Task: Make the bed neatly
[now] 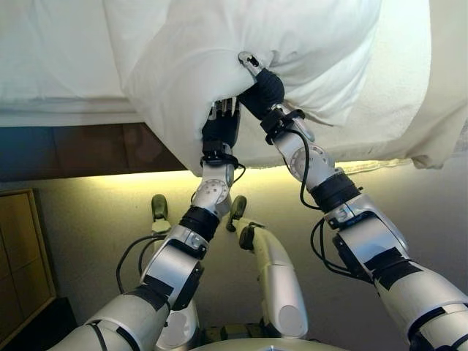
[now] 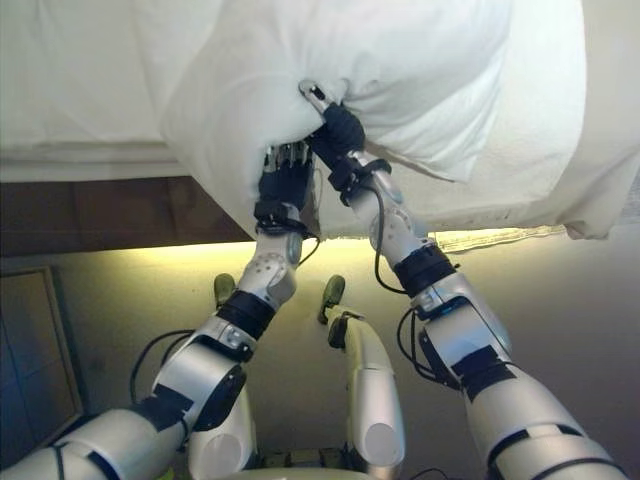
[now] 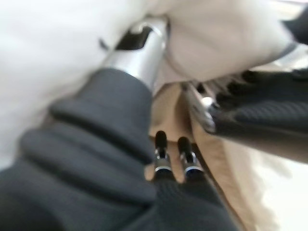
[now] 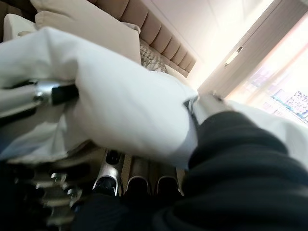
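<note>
The pillow (image 1: 241, 58) is up off the bed (image 1: 51, 66), held at its near lower edge by the right hand, and it hangs out past the mattress edge over the floor (image 1: 88, 212). Its long axis runs roughly side to side across the eye views, a bit tilted, with the far corners cut off by the top of the picture, so its full shape is hard to see.

The right hand (image 1: 259, 86) is clenched on the pillow's edge, thumb on top and fingers tucked into the fabric. The left hand (image 1: 221, 121) sits right beside it, just under the same edge; its fingers go up into the cloth, but they are spread open. In the right wrist view, a padded headboard (image 4: 159, 36) and more pillows (image 4: 91, 26) show beyond.
</note>
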Motion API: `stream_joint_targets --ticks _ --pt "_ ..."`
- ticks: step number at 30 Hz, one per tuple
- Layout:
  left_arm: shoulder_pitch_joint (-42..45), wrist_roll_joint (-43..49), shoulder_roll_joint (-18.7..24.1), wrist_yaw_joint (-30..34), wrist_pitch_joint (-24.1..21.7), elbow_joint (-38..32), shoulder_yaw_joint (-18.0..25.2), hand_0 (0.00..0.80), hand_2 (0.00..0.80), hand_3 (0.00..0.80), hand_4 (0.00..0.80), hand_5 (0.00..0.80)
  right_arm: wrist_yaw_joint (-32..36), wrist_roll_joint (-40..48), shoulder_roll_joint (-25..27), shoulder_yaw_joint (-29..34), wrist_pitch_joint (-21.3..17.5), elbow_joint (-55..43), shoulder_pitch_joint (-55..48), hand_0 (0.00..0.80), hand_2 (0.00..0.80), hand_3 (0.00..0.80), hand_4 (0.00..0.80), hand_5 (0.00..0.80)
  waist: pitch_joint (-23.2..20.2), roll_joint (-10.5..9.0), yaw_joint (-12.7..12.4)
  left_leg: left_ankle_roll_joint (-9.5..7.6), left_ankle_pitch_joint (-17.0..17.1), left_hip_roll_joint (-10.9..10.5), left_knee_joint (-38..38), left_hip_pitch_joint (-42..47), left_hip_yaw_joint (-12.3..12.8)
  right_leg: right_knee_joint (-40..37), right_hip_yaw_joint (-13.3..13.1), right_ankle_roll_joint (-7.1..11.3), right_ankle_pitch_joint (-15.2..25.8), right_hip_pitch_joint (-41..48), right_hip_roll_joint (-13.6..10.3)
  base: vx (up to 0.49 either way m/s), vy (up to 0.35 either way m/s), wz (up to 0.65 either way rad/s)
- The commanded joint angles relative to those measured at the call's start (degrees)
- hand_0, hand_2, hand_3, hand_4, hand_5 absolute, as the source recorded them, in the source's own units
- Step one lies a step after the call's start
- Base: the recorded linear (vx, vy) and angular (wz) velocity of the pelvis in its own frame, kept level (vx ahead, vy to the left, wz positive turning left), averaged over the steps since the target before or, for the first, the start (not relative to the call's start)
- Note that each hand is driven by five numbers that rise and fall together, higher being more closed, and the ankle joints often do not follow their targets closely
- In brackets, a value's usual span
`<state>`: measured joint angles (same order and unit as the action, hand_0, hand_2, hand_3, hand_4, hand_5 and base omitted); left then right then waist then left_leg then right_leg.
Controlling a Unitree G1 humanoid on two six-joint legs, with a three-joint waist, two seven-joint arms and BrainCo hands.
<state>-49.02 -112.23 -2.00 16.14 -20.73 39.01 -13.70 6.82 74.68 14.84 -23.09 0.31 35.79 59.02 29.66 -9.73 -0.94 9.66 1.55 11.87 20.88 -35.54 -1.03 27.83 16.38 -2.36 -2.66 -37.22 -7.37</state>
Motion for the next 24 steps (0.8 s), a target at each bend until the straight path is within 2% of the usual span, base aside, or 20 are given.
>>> stream_joint_targets --ticks 1,11,24 --pt "-2.10 -0.77 4.57 2.22 -2.67 -8.34 4.41 0.000 0.000 0.000 0.000 0.000 0.80 0.53 4.58 4.35 -0.46 -1.81 -1.35 0.000 0.000 0.000 0.000 0.000 0.09 -2.45 -3.58 -2.37 -2.51 -0.21 2.93 -0.46 1.00 -5.55 -0.47 7.37 1.98 5.37 -3.29 0.004 0.001 0.14" --pt "-0.24 -0.77 7.02 1.59 -0.68 -7.59 7.29 0.000 0.000 0.000 0.000 0.000 0.55 -1.83 4.78 5.17 2.85 1.02 -2.23 0.000 0.000 0.000 0.000 0.000 -2.17 -1.36 -5.00 -2.41 -2.77 -0.62 0.55 5.85 0.93 -7.16 0.32 7.81 0.75 11.95 -4.09 0.019 0.032 0.10" --pt "6.19 -0.77 7.34 2.27 -1.47 -7.81 10.36 0.000 0.000 0.000 0.000 0.000 1.36 -5.30 4.70 6.91 5.23 0.53 -5.45 0.000 0.000 0.000 0.000 0.000 -5.58 -0.53 -6.78 -2.40 -2.76 -1.45 -3.10 11.65 -0.16 -10.30 1.42 8.12 0.43 17.84 -4.54 0.020 0.037 0.05"
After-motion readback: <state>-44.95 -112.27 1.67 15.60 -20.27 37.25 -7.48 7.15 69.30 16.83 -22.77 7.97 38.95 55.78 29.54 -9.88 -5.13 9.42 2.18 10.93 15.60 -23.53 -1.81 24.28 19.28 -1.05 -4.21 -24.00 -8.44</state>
